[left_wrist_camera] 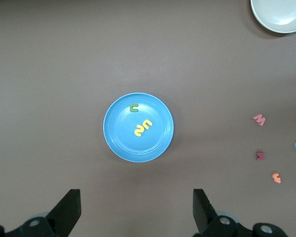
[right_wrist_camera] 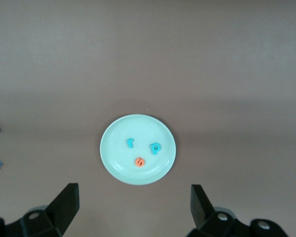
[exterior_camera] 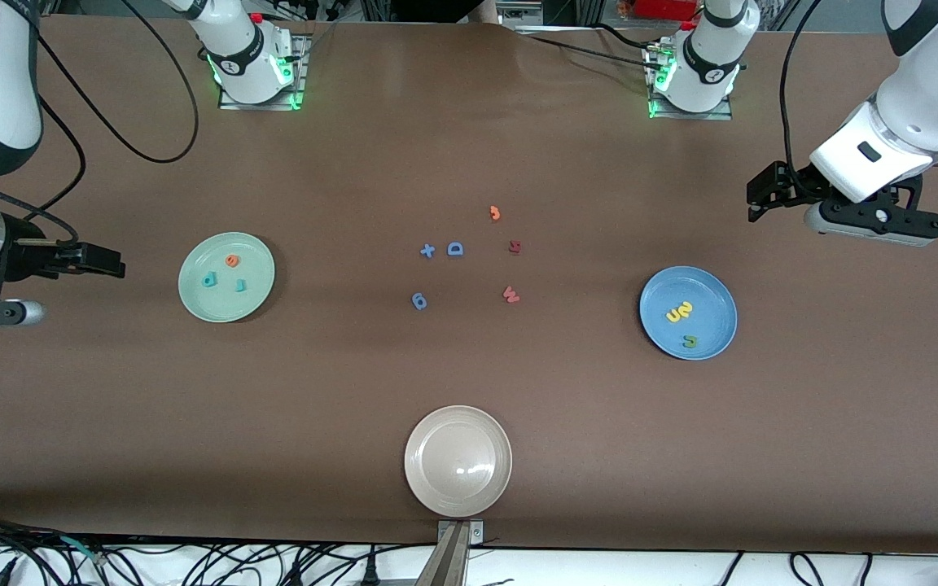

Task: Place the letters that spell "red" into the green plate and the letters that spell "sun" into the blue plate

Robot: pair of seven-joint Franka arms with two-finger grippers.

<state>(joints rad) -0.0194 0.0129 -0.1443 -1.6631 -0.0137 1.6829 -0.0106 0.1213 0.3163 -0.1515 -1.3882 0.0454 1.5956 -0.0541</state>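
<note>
The job looks done. The green plate (exterior_camera: pixel 226 277) sits at the right arm's end of the bench (exterior_camera: pixel 469 391), and the orange "e" (exterior_camera: pixel 231 260), the teal "d" (exterior_camera: pixel 209 280) and the teal "r" (exterior_camera: pixel 240 285) all lie in it. The blue plate (exterior_camera: pixel 688 312) sits at the left arm's end. In it lie the yellow "s" and "n" (exterior_camera: pixel 679 311), touching each other, and the olive-green "u" (exterior_camera: pixel 690 341).

The right gripper (right_wrist_camera: pixel 133 207) hangs above the bench just beside the green plate, jaws wide open and holding nothing. The left gripper (left_wrist_camera: pixel 136 210) hangs beside the blue plate, jaws wide open and empty too.

The best thing now is to stay up high and keep away from both plates, so no letter gets bumped out. The other letters between the plates, like the blue "D" (exterior_camera: pixel 455 249) and the red "w" (exterior_camera: pixel 510 295), should stay where they are. The beige plate (exterior_camera: pixel 458 461) should stay bare.
</note>
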